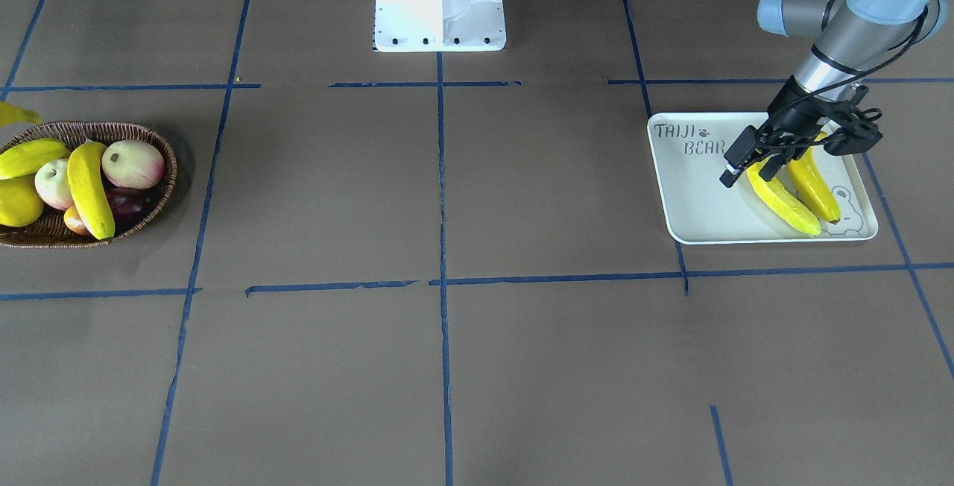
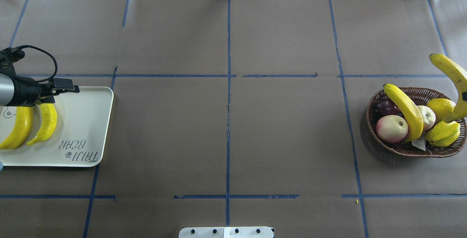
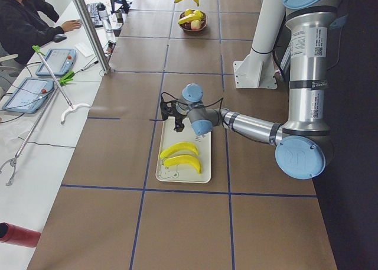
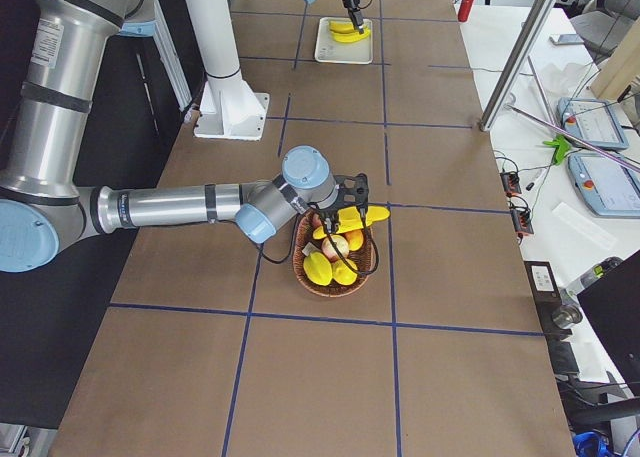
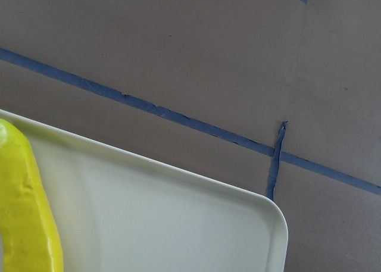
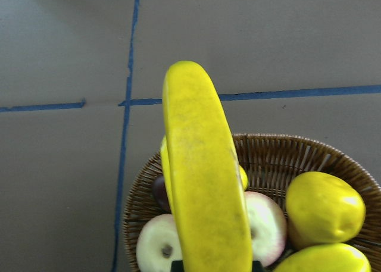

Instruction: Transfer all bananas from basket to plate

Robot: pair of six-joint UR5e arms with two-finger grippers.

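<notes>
I see the right gripper (image 6: 211, 263) clamped on the lower end of a raised banana (image 2: 450, 72), which hangs in the air above the basket (image 2: 401, 151), clear of the fruit inside. A second banana (image 2: 405, 110) lies in the basket, draped across a pinkish round fruit (image 2: 392, 128) with one tip poking over the basket's rim. Yellow fruit (image 2: 442, 108) is packed in beside it. The plate (image 2: 84, 121) sits well apart from the basket, at the opposite end of the table (image 2: 226, 132). On it a pair of bananas (image 2: 18, 128) lies side by side, nearly parallel, in the half of the plate farther from the basket. The printed lettering is on the bare half nearer the basket. The left gripper (image 1: 751, 170) hovers low over that pair, at one end of the bananas. Its fingers (image 1: 734, 165) stand apart and grip nothing. One finger is on the basket side of the nearer banana. Through the left wrist camera I make out only a corner of the plate and a strip of yellow peel.
</notes>
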